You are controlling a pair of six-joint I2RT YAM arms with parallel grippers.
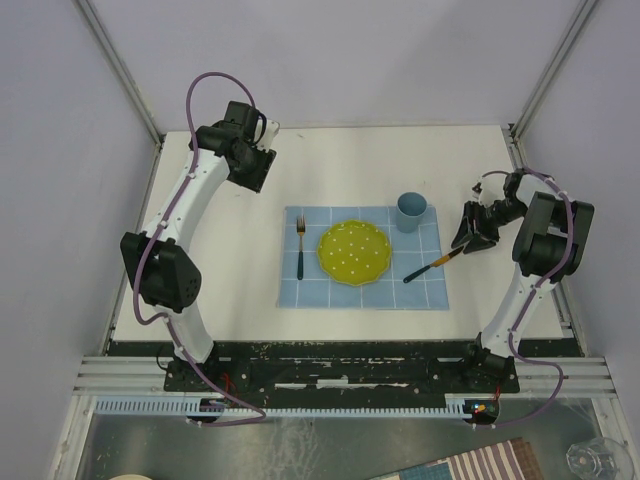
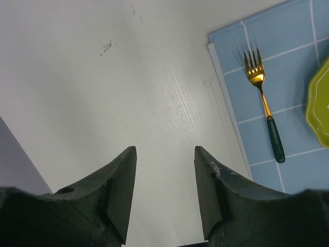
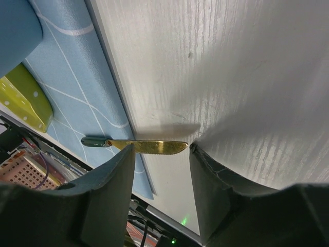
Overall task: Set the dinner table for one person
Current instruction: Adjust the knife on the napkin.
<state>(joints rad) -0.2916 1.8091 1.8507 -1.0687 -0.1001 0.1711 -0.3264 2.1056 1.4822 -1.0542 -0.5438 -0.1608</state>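
The white dinner table [image 1: 230, 280] carries a light-blue grid cloth [image 1: 310, 290] with a yellow plate [image 1: 354, 251] at its middle. A gold fork with a green handle [image 1: 300, 247] lies left of the plate, and a blue cup [image 1: 411, 211] stands at the cloth's far right corner. A gold knife [image 1: 433, 266] lies slanted across the cloth's right edge. My right gripper [image 1: 468, 242] is open low over the table; the knife blade [image 3: 149, 146] lies just past its fingertips, not gripped. My left gripper [image 1: 258, 178] hangs open and empty over bare table, left of the fork [image 2: 262, 103].
Metal frame posts stand at the table's far corners, and grey walls close in both sides. The arm bases and a black rail run along the near edge. Below the table, at the bottom right, lie a striped cloth [image 1: 490, 465] and a clear glass [image 1: 598, 458].
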